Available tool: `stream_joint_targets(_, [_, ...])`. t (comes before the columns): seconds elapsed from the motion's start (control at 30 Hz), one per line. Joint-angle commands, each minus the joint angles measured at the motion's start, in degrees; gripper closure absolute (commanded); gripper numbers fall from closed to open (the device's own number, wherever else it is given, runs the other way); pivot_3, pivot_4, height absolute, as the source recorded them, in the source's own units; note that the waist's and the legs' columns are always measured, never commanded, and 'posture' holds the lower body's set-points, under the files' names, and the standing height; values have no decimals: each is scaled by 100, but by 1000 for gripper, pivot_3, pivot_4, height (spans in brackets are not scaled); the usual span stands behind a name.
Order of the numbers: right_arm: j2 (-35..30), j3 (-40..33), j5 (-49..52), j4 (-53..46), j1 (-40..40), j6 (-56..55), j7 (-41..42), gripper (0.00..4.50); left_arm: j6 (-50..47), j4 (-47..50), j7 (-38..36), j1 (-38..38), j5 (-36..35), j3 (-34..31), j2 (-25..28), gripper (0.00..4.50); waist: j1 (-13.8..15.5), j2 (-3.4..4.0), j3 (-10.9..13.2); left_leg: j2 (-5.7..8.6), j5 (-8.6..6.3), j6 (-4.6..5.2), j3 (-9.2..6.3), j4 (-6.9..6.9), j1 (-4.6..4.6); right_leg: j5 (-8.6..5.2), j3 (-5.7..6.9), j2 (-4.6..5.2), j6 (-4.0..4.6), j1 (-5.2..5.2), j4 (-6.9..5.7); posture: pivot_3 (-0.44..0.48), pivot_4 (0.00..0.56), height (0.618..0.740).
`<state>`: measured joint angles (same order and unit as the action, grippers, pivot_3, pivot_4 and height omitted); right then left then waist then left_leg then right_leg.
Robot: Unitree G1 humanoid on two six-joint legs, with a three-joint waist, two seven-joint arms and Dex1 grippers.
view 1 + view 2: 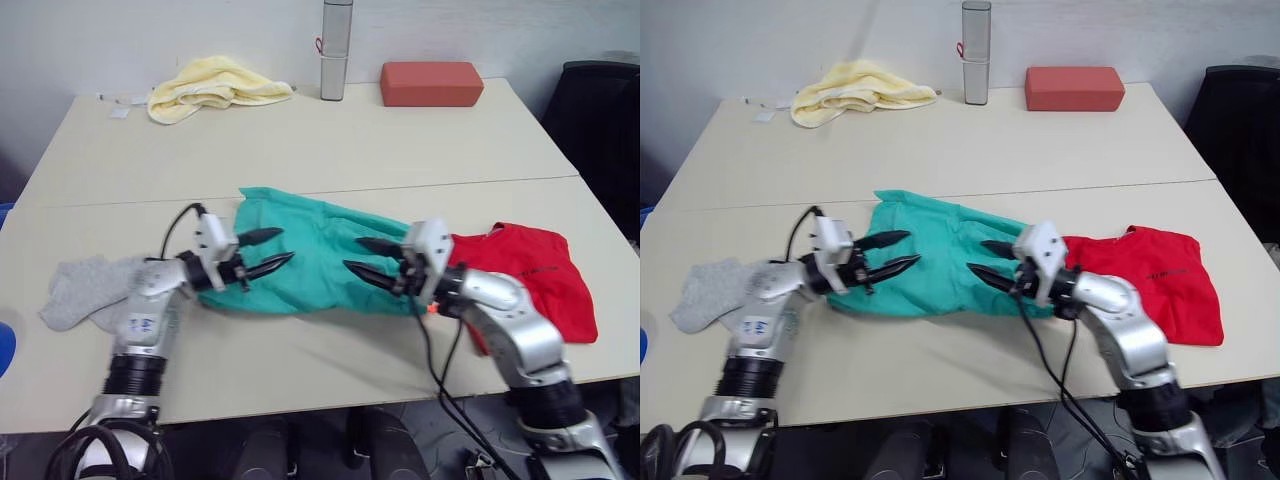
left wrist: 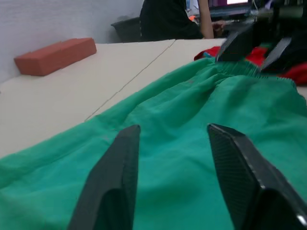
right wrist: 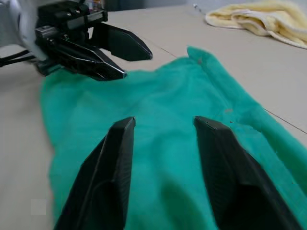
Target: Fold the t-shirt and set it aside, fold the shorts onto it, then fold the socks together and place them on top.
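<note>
The teal-green shorts point(image 1: 310, 250) lie spread across the middle of the near table. My left gripper point(image 1: 270, 252) hovers open over their left end, and my right gripper point(image 1: 365, 258) hovers open over their right part; the two point at each other. Nothing sits between either pair of fingers. To the right lies the folded red t-shirt point(image 1: 535, 272), partly behind my right arm. A small bit of orange point(image 1: 432, 308) shows below my right wrist. The grey socks point(image 1: 85, 290) rest at the left, beside my left forearm. In the left wrist view the shorts point(image 2: 192, 124) spread under my fingers.
At the back of the far table lie a pale yellow towel point(image 1: 212, 86), a tall grey bottle point(image 1: 335, 50) and a brick-red block point(image 1: 431, 83). A seam point(image 1: 300, 192) runs between the two tables. A black chair point(image 1: 600, 120) stands at the right.
</note>
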<state>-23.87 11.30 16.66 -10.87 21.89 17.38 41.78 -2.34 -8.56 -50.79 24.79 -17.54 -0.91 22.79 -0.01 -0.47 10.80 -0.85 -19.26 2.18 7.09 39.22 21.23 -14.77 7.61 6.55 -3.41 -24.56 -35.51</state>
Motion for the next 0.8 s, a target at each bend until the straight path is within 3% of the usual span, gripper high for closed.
stream_joint_targets(0.03, [177, 233, -540, 321, 55, -132, -355, 3813, -362, 204, 638, -83, 372, 115, -51, 3523, -11, -1, 0, 0, 0, 0, 1, -2, 1, 0, 0, -1, 0, -1, 2, 0, 150, 740])
stream_joint_targets(0.1, [179, 342, -784, 553, -19, -107, -446, 4500, -551, 132, 991, -212, 698, 280, -70, 4223, -14, 0, 0, -1, 0, 0, 1, -4, 1, 0, 1, -2, 0, -1, 4, 0, 150, 740])
stream_joint_targets(0.13, [139, 319, -861, 644, -50, -97, -467, 4500, -568, 83, 1123, -271, 872, 352, -44, 4458, -15, -1, 0, -1, 0, 0, 1, -4, 0, 0, 1, -2, 0, -1, 5, 0, 150, 740])
stream_joint_targets(0.4, [-319, -552, -630, 686, -624, -294, -372, 4500, -722, -162, 1674, -700, 1092, 82, 167, 4458, -1, -2, -8, -3, -1, 0, -5, -4, -8, 0, 1, 4, 0, 7, 7, 0, 150, 740])
stream_joint_targets(0.6, [-576, -1525, -172, 1136, -1015, -734, -316, 4500, -354, -423, 1438, -658, 875, -221, 412, 4458, 23, 0, -17, -3, -3, 0, -8, -9, -15, 0, 3, 7, 1, 14, 9, 0, 150, 740])
stream_joint_targets(0.8, [-376, -1648, 361, 1138, -681, -1038, 127, 4500, 82, -598, 799, -250, 472, -308, 408, 4458, 58, 0, -17, 0, -4, 2, -7, -9, -8, 0, 3, 10, 1, 7, 8, 0, 150, 740])
